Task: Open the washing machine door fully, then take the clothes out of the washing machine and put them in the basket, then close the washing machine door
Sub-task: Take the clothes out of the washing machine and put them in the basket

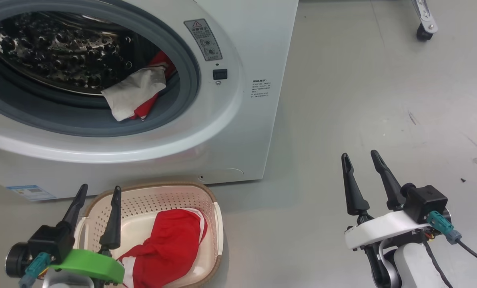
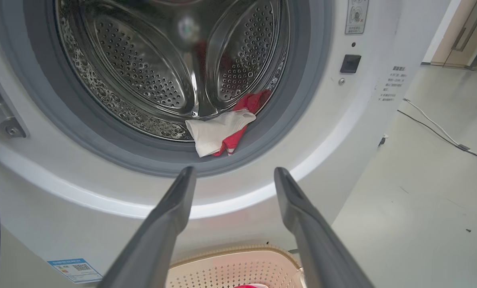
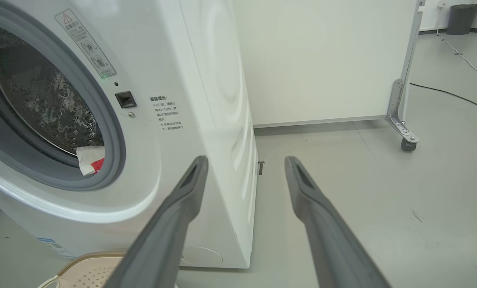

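Red-and-white clothes (image 1: pixel 136 96) lie at the front lip of the drum inside the washing machine (image 1: pixel 246 132). Another red garment (image 1: pixel 170 244) sits in the basket (image 1: pixel 162 186) on the floor before it. The left gripper (image 1: pixel 101 187) hovers over the basket and the right gripper (image 1: pixel 359 154) over bare floor, both spread wide and empty.

This looks like a lab or test hall, not a home laundry room. The washing machine (image 3: pixel 206 120) stands on a bare, scuffed grey floor (image 1: pixel 382 100) in an open space. At the right of the right wrist view a white partition panel (image 3: pixel 322 60) rides on a metal leg with a caster (image 3: pixel 407 144). Cables (image 3: pixel 450 94) trail loose across the floor beyond it, and a dark bin (image 3: pixel 460 18) stands at the upper right.
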### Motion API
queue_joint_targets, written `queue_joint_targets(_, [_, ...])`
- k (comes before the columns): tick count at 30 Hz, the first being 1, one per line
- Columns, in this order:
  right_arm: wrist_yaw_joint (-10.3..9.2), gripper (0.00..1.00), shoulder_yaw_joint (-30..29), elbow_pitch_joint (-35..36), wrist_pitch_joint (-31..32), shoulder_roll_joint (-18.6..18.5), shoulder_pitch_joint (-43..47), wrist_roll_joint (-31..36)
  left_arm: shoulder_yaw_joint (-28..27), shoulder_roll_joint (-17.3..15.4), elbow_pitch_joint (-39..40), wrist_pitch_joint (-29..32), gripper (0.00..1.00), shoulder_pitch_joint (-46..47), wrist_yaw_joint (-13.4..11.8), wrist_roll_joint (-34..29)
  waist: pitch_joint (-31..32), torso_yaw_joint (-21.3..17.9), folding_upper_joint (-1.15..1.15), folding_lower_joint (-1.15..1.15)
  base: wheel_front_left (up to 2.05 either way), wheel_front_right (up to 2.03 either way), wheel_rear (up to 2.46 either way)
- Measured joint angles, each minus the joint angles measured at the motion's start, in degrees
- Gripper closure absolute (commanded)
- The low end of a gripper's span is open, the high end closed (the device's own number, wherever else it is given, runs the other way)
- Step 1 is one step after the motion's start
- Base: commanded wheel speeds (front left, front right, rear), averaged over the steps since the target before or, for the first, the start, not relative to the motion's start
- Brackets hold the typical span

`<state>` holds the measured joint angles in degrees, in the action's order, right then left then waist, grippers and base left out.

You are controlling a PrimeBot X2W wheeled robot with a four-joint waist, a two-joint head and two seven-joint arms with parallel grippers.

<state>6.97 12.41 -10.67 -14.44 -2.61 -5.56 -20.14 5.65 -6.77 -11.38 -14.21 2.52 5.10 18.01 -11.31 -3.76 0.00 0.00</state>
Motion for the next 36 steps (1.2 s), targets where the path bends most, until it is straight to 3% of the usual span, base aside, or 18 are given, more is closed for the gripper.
queue_joint_targets(20, [-0.07, 0.00, 2.0, 2.5, 0.0, 0.0, -5.2, -0.2, -3.1, -7.2, 0.8, 7.7, 0.00, 12.1, 0.2, -1.4, -12.1, -5.4, 0.00, 0.00, 0.00, 0.00, 0.00])
queue_joint_targets(29, [-0.65, 0.00, 2.9, 3.2, 0.0, 0.0, -7.5, -1.0, -5.1, -8.8, -1.7, 16.4, 0.00, 24.1, 0.7, 3.6, -16.8, -8.7, 0.00, 0.00, 0.00, 0.00, 0.00])
queue_joint_targets(36, [-0.66, 0.00, 4.2, 3.5, 0.0, 0.0, -9.4, -1.4, -4.5, -12.7, -6.1, 23.3, 0.00, 31.5, 0.7, 2.8, -19.3, -10.1, 0.00, 0.00, 0.00, 0.00, 0.00])
